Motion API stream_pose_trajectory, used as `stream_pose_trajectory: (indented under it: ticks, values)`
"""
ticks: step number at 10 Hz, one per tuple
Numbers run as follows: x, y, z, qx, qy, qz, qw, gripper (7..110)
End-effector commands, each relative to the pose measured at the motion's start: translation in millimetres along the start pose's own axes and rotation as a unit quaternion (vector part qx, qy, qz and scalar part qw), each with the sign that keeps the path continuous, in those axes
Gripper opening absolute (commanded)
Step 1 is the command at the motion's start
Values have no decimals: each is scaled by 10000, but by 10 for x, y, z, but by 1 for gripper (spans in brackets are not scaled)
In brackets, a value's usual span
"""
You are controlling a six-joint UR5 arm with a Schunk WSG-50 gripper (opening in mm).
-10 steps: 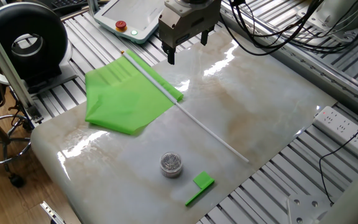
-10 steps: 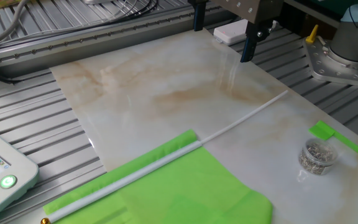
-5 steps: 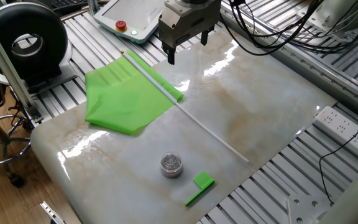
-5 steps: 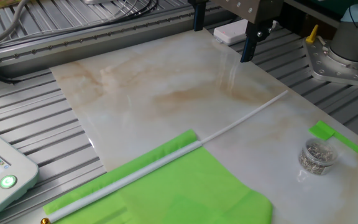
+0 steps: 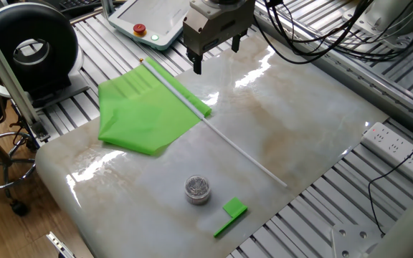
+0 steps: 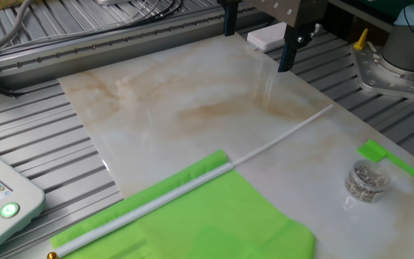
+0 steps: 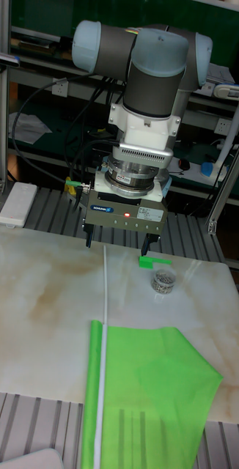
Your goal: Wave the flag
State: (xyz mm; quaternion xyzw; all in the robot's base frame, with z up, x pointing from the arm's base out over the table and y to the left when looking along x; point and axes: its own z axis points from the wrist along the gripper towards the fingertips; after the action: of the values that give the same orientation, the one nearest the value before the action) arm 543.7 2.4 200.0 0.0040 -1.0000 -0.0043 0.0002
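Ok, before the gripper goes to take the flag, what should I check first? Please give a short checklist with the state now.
1. Gripper open: ok, fingers apart, nothing held.
2. Flag lying flat on the table: ok.
3. Bare part of the white stick free to grasp: ok, nothing lies on it.
4. Small jar and green block apart from the stick: ok.
5. Gripper down at the stick: not ok, it hangs above the table.
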Motion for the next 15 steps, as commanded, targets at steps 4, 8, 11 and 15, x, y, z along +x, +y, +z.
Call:
stream_pose_trajectory:
  ticks: [4,8,11,15]
  values:
    - [124,435,-29,-824,344,876,9921,7]
    - [122,350,-19,-651,319,822,9940,7]
    - [123,-213,-35,500,262,711,9959,7]
    - [19,319,91,-669,343,445,9962,7]
